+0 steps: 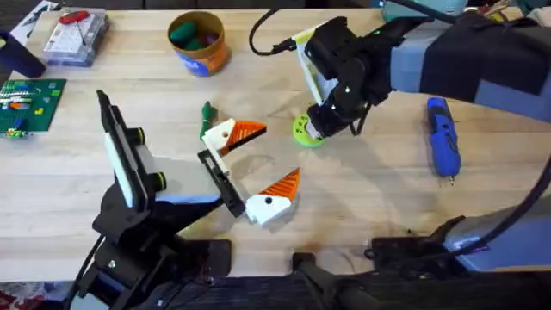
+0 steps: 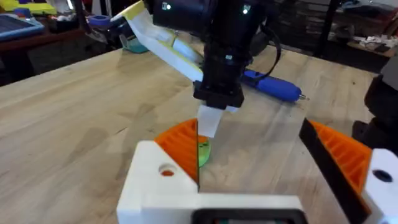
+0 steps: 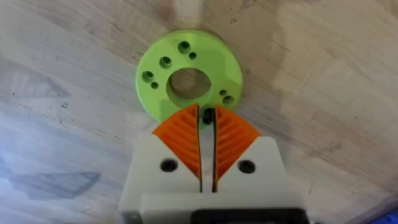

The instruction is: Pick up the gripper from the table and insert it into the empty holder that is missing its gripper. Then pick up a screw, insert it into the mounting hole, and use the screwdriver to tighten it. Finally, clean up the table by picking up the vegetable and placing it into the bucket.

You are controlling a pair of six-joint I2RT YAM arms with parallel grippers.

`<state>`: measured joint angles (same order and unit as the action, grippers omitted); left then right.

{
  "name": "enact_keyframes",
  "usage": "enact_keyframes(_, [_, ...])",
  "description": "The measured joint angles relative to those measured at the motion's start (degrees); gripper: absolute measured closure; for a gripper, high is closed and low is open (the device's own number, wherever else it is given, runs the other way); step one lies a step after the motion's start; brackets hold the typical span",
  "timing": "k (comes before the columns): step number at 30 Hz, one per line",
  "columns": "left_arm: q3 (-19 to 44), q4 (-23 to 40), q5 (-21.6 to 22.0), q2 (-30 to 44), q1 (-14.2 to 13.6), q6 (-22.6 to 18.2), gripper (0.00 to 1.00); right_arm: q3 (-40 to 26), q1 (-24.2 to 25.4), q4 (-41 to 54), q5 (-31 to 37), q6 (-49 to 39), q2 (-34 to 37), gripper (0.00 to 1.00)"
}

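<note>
At the far left a green brick board (image 1: 31,102) lies on the tabletop (image 1: 387,207), with a clear box (image 1: 76,36) holding a red tool behind it. The left arm comes up from the near corner. The holder (image 1: 219,176), the black bar at its tip, carries a white-and-orange finger (image 1: 234,134) at each end, so I judge the first step done. That leaves the left gripper (image 1: 274,155) spread wide, gripping nothing.

The vegetable (image 1: 207,110) lies just beside the far finger, not yet cleared away. The bucket (image 1: 198,41) stands well behind it near the back edge, with green and red bits inside.

Further right is the work in hand: fetching a screw. The right gripper (image 3: 207,121) points straight down at the near rim of the lime disc (image 3: 161,74). Its orange pads are drawn almost together, with a small dark thing, which I take for the screw (image 3: 208,116), nipped between the tips.

The next move calls for a clean lift without letting that tiny piece slip, then a carry across to the mounting hole on the left arm's white finger. The hole is small, so the screw must go in straight, and the left arm had best hold steady.

The screwdriver (image 1: 442,138) lies apart at the right, free to be picked up afterwards.

The tabletop is pale wooden planking, bare in the middle. Behind it the room is dim, with cluttered benches and dark shelving.
</note>
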<state>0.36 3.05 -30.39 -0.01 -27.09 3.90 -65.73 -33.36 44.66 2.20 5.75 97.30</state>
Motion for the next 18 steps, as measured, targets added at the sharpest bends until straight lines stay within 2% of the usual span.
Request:
enact_keyframes(6, [0.0, 0.0, 0.0, 0.0, 0.0, 0.0, 0.007, 0.0, 0.0, 0.2, 0.1, 0.0, 0.0, 0.995])
enact_keyframes(18, [0.0, 0.0, 0.0, 0.0, 0.0, 0.0, 0.007, -0.1, 0.0, 0.6, 0.1, 0.0, 0.0, 0.998])
